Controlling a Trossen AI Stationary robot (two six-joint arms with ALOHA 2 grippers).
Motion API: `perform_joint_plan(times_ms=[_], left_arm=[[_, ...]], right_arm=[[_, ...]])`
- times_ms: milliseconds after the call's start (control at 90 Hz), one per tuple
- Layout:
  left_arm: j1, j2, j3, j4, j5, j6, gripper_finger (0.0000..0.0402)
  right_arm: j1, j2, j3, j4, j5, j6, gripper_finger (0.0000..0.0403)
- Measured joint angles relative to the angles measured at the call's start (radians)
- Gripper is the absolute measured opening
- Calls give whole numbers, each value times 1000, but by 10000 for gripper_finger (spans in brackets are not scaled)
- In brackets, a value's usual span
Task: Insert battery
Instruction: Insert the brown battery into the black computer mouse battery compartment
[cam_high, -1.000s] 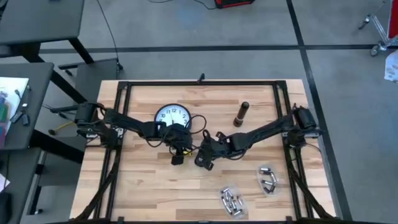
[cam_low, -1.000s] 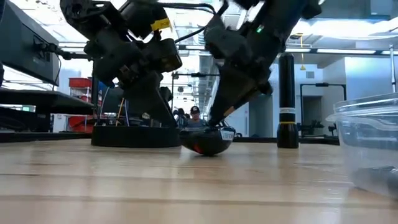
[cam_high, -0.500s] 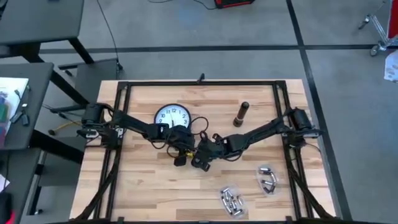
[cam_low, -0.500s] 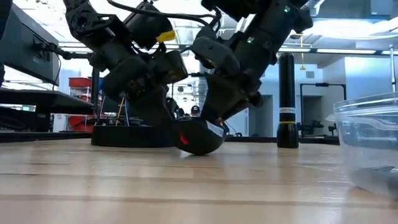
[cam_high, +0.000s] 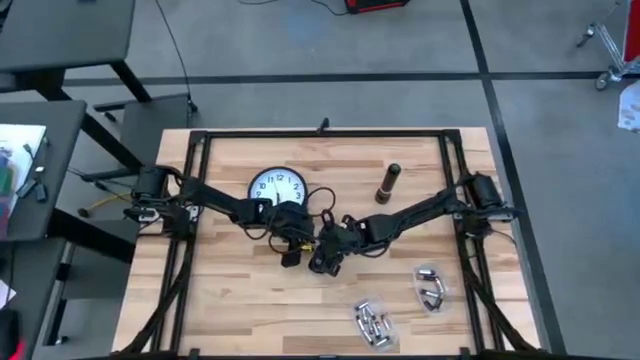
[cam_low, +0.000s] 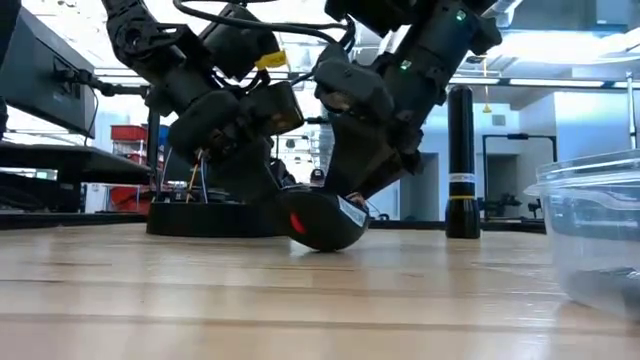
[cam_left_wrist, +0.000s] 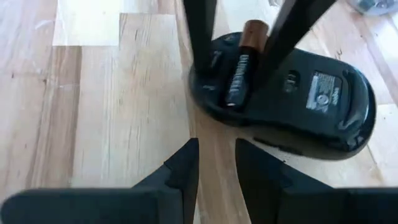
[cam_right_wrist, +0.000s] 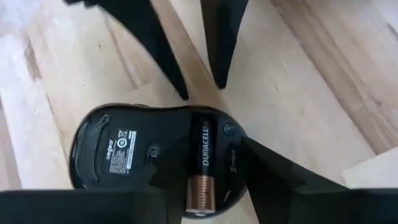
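A black computer mouse lies upside down in the middle of the table, tipped up on its rounded back in the low view. A black and copper battery lies in its open compartment, copper end sticking out past the rim. My right gripper is open above it, one finger on each side of the battery. My left gripper stands just off the mouse's battery end, open by a narrow gap with nothing between its fingers. My right gripper comes down from above, slanting from the table's right, with its open fingers set on the mouse's upturned underside at either side of the battery. The mouse sits tilted under them. Whether they touch the battery, I cannot tell. My left gripper's fingertips are close to the mouse's rim; whether they touch it, I cannot tell.
A round wall clock lies behind my left gripper. A black cylinder stands at the far right. Two clear containers with loose batteries sit near the front right; one fills the low view's right edge.
My two grippers have closed in on each other around the mouse, the right one moving toward the table's left, the left one toward its right. The mouse, which lay level on its back, has tipped up onto one side and stays tilted.
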Motion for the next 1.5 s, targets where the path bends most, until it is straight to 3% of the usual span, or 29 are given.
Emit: perform_joint_plan(times_ms=[256, 400, 600, 700, 844, 989, 1144, 1322, 1500], left_arm=[[0, 0, 0, 0, 0, 0, 84], [0, 0, 0, -1, 0, -3, 84], [0, -8, 0, -16, -1, -23, 84], [0, -40, 0, -43, 0, -23, 84], [2, -85, 0, -91, 0, -26, 84], [12, -113, 0, -111, 0, -78, 103], [27, -123, 0, -116, -2, -91, 141], [29, -123, 0, -92, -3, -63, 154], [26, -123, 0, -108, -3, -64, 154]], right_arm=[[0, -29, 0, 7, -1, -1, 142], [0, -35, 0, 6, -66, 13, 140], [13, -158, 0, -131, -109, 66, 137], [48, -246, 0, -237, -53, 87, 137], [164, -344, -41, -302, 134, 243, 137], [279, -380, -153, -236, 272, 515, 147], [313, -368, -256, -63, 332, 623, 176], [262, -266, -327, 213, 336, 586, 184], [237, -192, -326, 391, 322, 473, 138]])
